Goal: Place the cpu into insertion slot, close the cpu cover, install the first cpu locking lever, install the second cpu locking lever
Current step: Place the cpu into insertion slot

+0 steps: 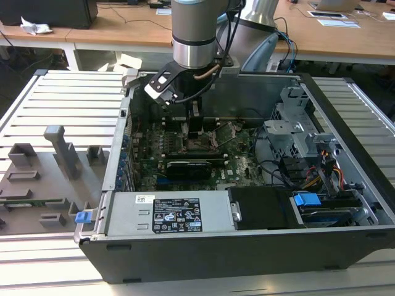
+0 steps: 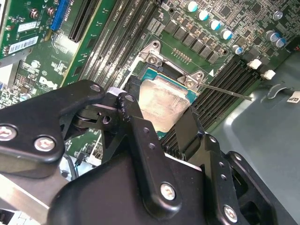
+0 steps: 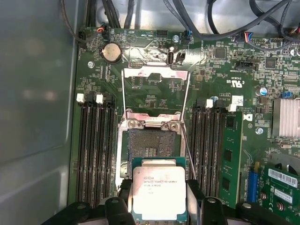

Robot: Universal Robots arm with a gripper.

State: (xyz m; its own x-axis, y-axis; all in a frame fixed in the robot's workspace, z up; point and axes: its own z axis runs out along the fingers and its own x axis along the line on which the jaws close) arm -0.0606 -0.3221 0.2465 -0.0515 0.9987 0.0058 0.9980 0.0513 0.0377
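On the exterior view's left, grey plastic fixtures [image 1: 58, 154] stand on the slatted counter [image 1: 55, 92]. Just beside them, toward the exterior view's right, sits the open computer case [image 1: 203, 253]. The arm [image 1: 194, 31] reaches down into the case's far middle, over the green board [image 1: 241, 166]. In the first wrist view the end effector [image 3: 159, 190] has its two black fingers [image 3: 194, 194] closed against opposite edges of the cpu [image 3: 160, 192], which is gripped flat with its silvery top up. The cpu overlaps one edge of the insertion slot [image 3: 149, 147], whose contact field is still mostly bare; I cannot tell whether the two touch. Beyond the slot the cpu cover [image 3: 154, 71] is swung open, away from the end effector. Black memory slots [image 3: 96, 150] flank the socket. Further to the exterior view's right is a drive cage with a blue latch [image 1: 307, 199].
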